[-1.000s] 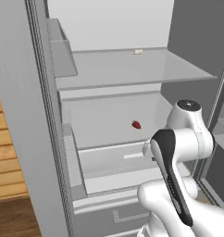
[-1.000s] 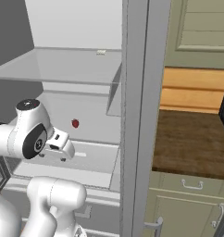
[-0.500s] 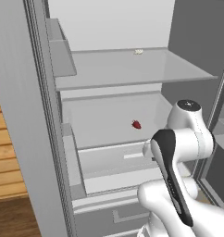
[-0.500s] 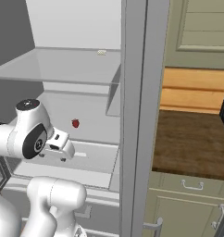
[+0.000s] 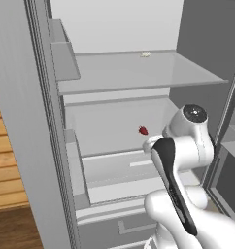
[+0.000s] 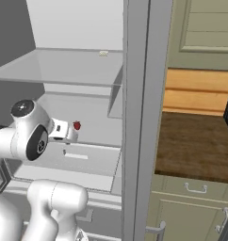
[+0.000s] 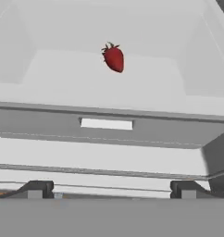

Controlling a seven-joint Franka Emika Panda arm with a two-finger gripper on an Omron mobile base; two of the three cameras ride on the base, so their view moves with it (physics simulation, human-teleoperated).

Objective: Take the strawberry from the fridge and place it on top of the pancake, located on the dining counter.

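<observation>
Red strawberry point(image 7: 114, 59) on fridge point(image 5: 37, 146) shelf, ahead of gripper point(image 7: 109, 189); jaws fully spread, empty. Advance level, centring berry.

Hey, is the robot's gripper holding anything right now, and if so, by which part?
Nothing is held. The gripper is open with empty space between its tips, and the strawberry lies apart from it, farther back on the fridge shelf.
</observation>
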